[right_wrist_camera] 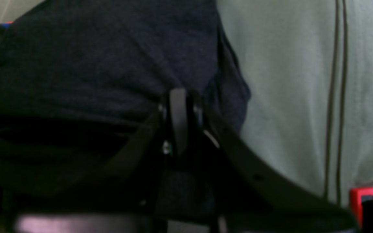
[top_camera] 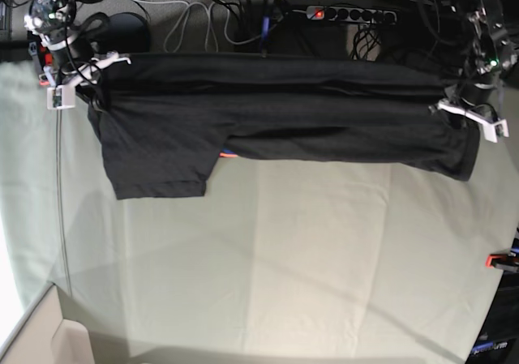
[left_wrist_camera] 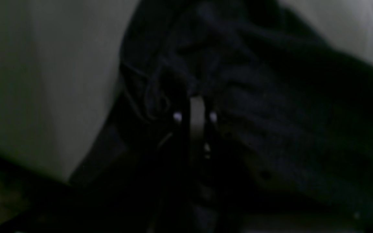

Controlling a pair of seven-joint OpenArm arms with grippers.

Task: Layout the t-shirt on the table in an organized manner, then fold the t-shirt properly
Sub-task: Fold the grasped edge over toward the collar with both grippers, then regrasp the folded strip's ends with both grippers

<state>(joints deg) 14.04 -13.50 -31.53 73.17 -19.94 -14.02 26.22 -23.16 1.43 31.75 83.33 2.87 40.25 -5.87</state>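
Two grips are on the t-shirt as I read it: the right gripper at the far left corner of the tabletop in the base view, and the left gripper at the far right edge, each with its fingers closed tight on a pinch of dark fabric. Both wrist views show this, cloth bunched at the closed left fingers and at the right fingers. The shirt hangs or lies stretched as a long band along the far edge of the tabletop, with one sleeve drooping toward me on the left side. I judge the layout step to be under way and unfinished: the garment is spread wide but looks doubled over along its length, not flat, and no proper fold has begun. Hard to tell is whether the band rests on the tabletop or is lifted just above it. A sliver of colour peeks beneath the hem near the sleeve; the print itself is hidden. My left wrist view is very dark and blurred, so the exact part pinched there is unclear. Red clamps mark the right edge.
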